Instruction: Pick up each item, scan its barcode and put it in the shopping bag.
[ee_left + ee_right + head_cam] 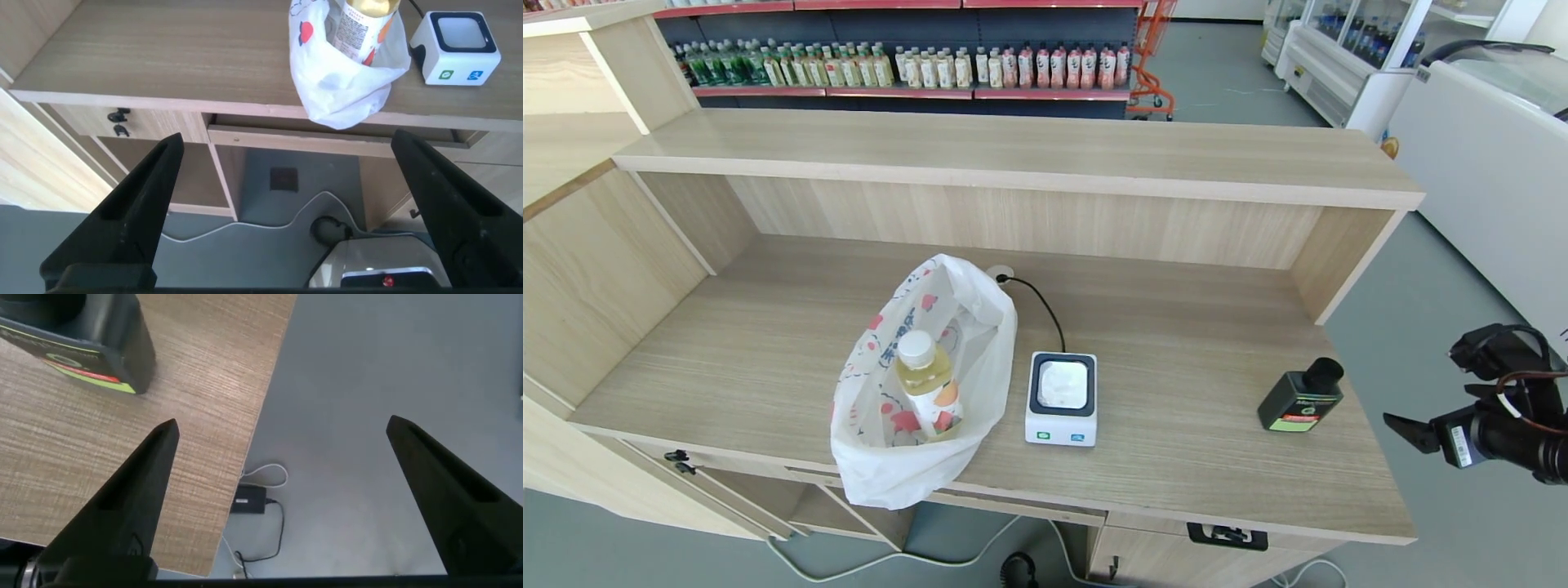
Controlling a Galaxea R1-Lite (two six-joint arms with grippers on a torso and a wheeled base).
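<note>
**Left gripper (286,208) and right gripper (282,494) both spread wide, off the counter's edges**

A long pale wooden counter (1176,327) lies ahead of both tools; the right gripper hangs past its right end, over grey floor, and the left gripper sits high before its front edge; each has its two dark fingers splayed apart, grasping nothing. A white shopping bag (907,469) with red print stands on the counter ahead of the left gripper, its bottom bulging over the front edge; a white barcode scanner (1061,398) sits just beside the bag, on the right gripper's side; a pale yellow drink bottle (925,380) with a white cap stands inside the bag; a small dark green bottle (1300,398) with a black cap sits on the counter near the right gripper, apart from its fingers.
</note>
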